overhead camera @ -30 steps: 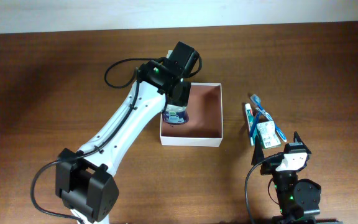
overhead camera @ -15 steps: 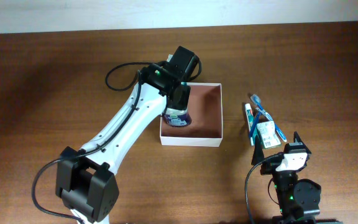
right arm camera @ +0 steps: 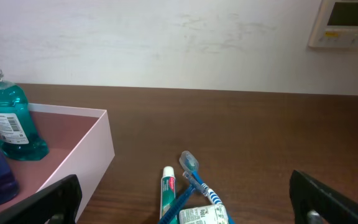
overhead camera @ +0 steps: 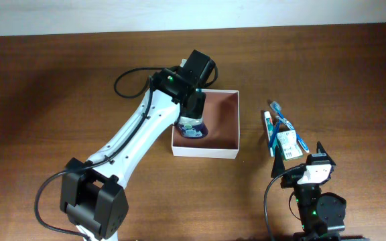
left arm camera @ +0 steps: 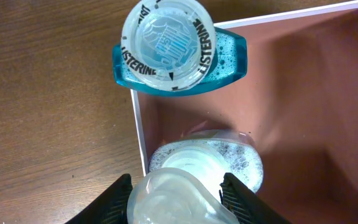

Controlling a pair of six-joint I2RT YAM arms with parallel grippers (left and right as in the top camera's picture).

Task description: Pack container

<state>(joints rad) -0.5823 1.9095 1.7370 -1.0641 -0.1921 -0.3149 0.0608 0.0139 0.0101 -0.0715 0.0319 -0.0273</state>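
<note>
Left gripper has nudged the dark bottle farther into the container

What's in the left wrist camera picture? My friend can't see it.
Looking straight down, the left gripper's two dark fingers flank the clear cap of a bottle standing inside the container, a white-walled box with a reddish-brown floor. A teal Listerine bottle stands at the box's corner, and brown wooden table shows beside it.

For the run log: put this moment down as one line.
left gripper: over container, jaws around cap of dark bottle, grip unclear | teal bottle: upright in container | right gripper: open, empty | toothbrush, toothpaste: on table
</note>
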